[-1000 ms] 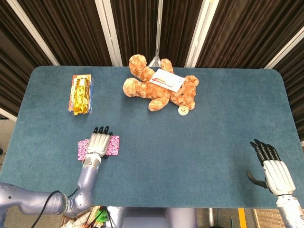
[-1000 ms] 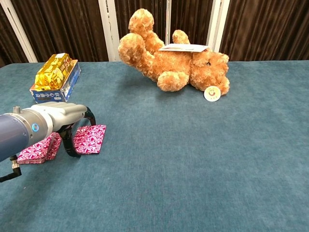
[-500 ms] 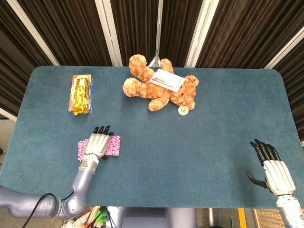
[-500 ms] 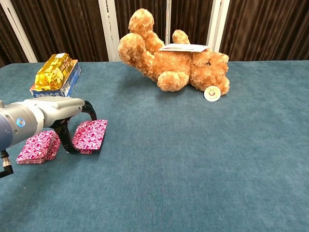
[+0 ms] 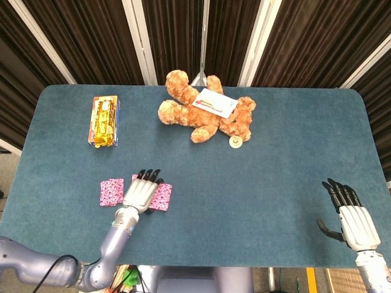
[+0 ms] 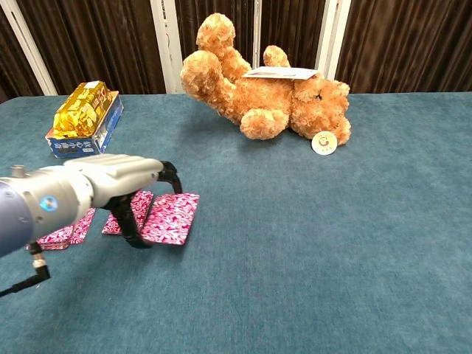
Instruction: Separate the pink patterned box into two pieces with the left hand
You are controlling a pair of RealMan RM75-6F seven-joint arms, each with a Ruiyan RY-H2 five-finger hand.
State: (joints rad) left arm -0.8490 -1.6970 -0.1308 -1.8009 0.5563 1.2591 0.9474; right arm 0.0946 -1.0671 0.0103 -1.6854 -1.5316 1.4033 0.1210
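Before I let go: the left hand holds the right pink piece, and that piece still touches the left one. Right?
Not quite. The left hand does hold the right pink piece, but the head view shows bare table between it and the left pink piece: they lie apart.

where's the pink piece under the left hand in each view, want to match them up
Head view: the pink piece lies low and left of centre, partly under the left hand, with two other pink pieces to its left.
Chest view: the same piece sits left of centre, with the hand over its left side.
Shared landmark: the gold-wrapped box, beyond it to the left in both.
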